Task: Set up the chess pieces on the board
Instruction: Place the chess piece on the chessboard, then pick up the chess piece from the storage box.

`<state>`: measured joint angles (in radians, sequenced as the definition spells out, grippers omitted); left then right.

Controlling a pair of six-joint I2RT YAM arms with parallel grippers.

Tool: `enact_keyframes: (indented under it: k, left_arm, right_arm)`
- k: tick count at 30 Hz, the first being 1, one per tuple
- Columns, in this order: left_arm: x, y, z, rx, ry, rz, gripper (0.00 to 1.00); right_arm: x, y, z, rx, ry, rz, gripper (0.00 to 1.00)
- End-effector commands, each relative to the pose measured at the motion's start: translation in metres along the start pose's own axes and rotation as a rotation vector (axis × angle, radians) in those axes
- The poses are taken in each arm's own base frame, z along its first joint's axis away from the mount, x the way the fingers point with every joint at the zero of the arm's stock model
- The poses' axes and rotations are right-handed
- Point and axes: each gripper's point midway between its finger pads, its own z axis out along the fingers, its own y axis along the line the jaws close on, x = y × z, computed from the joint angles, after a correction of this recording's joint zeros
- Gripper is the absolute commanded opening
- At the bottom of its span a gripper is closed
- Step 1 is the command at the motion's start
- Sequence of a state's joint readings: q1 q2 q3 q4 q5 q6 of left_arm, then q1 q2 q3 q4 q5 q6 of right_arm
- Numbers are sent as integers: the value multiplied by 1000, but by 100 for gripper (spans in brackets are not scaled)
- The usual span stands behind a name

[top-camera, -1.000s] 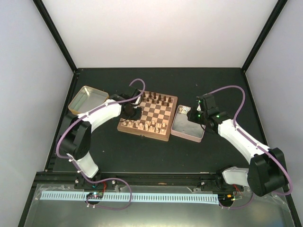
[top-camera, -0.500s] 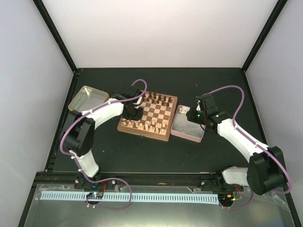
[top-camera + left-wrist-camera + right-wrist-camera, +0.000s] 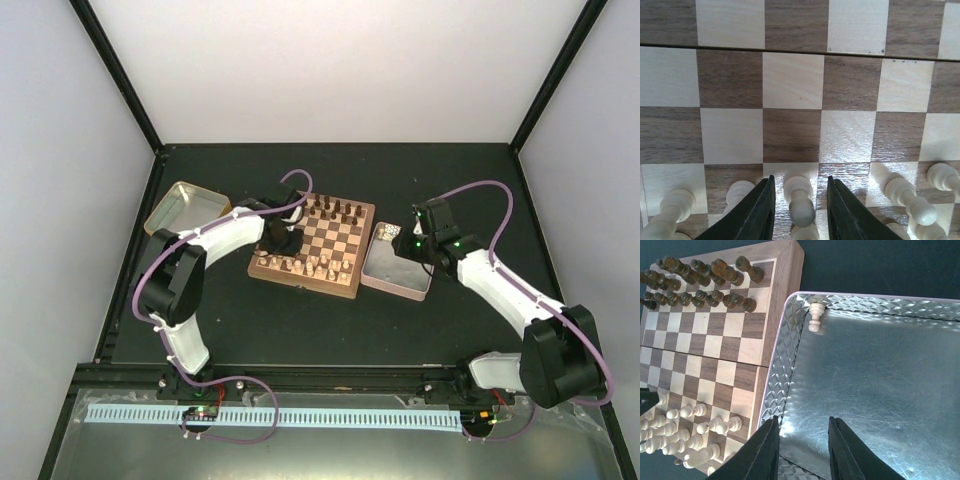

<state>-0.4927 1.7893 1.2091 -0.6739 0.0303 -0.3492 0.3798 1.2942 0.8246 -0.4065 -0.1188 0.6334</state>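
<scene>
The board (image 3: 330, 240) lies mid-table, dark chessmen on its far rows and light tan chess pieces (image 3: 305, 266) on its near rows. My left gripper (image 3: 277, 238) hovers low over the board's left side. In the left wrist view it (image 3: 800, 178) is open, its jaws either side of a standing light pawn (image 3: 801, 197) without touching it; more light pieces (image 3: 907, 195) stand alongside. My right gripper (image 3: 405, 243) is open and empty over a metal tin (image 3: 875, 390). One light pawn (image 3: 814, 317) lies in the tin's far corner. The board (image 3: 730, 340) also shows there.
The patterned tin (image 3: 397, 265) sits against the board's right edge. A second, empty tin (image 3: 185, 208) stands at the far left. Dark chessmen (image 3: 705, 277) fill the board's far rows. Black frame posts bound the dark table.
The left arm's elbow has swung right, its gripper staying over the board's left side. The right gripper has hardly moved over the tin.
</scene>
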Motion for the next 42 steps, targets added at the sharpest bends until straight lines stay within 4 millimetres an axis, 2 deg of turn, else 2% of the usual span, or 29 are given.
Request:
enact_keyframes:
  k: [1,7,12,16,20,24,29,42]
  left_arm:
    - [-21,-7,-16,20,-50,6,32]
    - [-37,-14,-43,39,-108,-2,37]
    - [-47,-16,-79,58,-189,-37,37]
    - [-44,-14,-112,80,-263,-69,37]
    - [-33,-16,-132,129,-294,-91,38]
    - [-20,-19,-142,177,-297,-105,39]
    - [-11,-22,-150,209,-296,-112,40]
    - [-8,-29,-149,228,-281,-113,41]
  right_arm:
    - [-3,4,3,-25,-2,1,28]
    - [0,0,18,-3,29,33,32]
    - [-4,-4,42,27,41,52,31]
    - [-14,-10,60,73,22,54,26]
    - [-26,-3,74,50,-3,42,26]
    - [-33,-1,90,54,2,56,26]
    - [-35,-10,106,110,9,71,25]
    - [-22,-26,131,171,62,53,22]
